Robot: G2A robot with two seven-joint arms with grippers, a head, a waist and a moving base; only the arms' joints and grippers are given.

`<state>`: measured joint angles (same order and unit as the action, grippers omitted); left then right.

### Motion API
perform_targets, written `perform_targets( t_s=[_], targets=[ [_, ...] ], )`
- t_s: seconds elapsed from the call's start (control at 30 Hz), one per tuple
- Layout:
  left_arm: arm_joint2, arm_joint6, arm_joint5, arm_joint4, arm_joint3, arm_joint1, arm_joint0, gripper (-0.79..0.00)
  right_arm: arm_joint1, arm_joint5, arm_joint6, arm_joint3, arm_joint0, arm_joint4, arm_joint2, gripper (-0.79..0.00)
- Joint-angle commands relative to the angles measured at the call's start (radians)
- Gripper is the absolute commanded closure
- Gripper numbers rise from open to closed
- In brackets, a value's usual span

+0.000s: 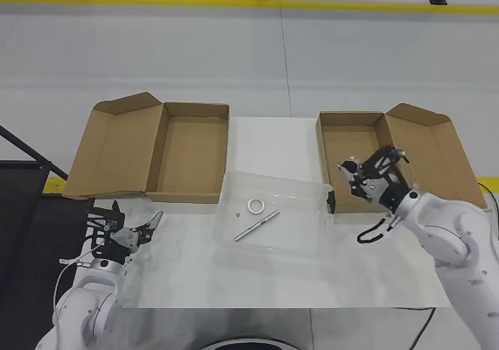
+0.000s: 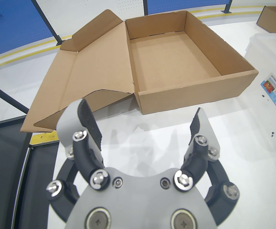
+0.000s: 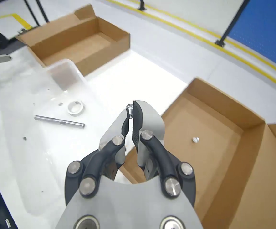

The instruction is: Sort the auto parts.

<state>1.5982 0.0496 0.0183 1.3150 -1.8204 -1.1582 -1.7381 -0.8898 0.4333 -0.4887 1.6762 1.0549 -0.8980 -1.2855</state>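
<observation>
Top view: right tool, centre right, over open brown cardboard box, clenched on small silver metal pin; left tool, lower left, released, jaws wide, above white bench.

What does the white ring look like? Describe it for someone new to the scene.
Find the clear tray between the two cardboard boxes. Inside, the ring is the small round white part, beside the long thin metal rod.

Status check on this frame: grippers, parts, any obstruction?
Left gripper open, near left box. Right gripper shut on small metal part above right box. Ring, rod in tray. No obstruction seen.
</observation>
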Motion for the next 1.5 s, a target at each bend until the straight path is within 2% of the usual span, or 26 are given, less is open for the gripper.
perform_targets(
  t_s=[0.0, 0.2, 0.37, 0.67, 0.93, 1.47],
  targets=[
    [0.000, 0.000, 0.000, 0.000, 0.000, 0.000, 0.000, -0.785, -0.005, -0.085, -0.122, -0.005, -0.034, -0.018, 0.024, 0.000],
    [0.000, 0.000, 0.000, 0.000, 0.000, 0.000, 0.000, -0.785, -0.030, -0.215, -0.390, -0.115, -0.193, -0.093, 0.130, 0.000],
    [0.000, 0.000, 0.000, 0.000, 0.000, 0.000, 0.000, -0.785, -0.064, -0.246, -0.474, -0.243, -0.320, -0.109, 0.235, 0.000],
    [0.000, 0.000, 0.000, 0.000, 0.000, 0.000, 0.000, -0.785, -0.116, -0.237, -0.476, -0.437, -0.453, -0.097, 0.342, 0.000],
    [0.000, 0.000, 0.000, 0.000, 0.000, 0.000, 0.000, -0.785, -0.149, -0.253, -0.545, -0.501, -0.518, -0.131, 0.410, 0.000],
    [0.000, 0.000, 0.000, 0.000, 0.000, 0.000, 0.000, -0.785, -0.193, -0.245, -0.555, -0.590, -0.572, -0.133, 0.456, 0.000]
  ],
)
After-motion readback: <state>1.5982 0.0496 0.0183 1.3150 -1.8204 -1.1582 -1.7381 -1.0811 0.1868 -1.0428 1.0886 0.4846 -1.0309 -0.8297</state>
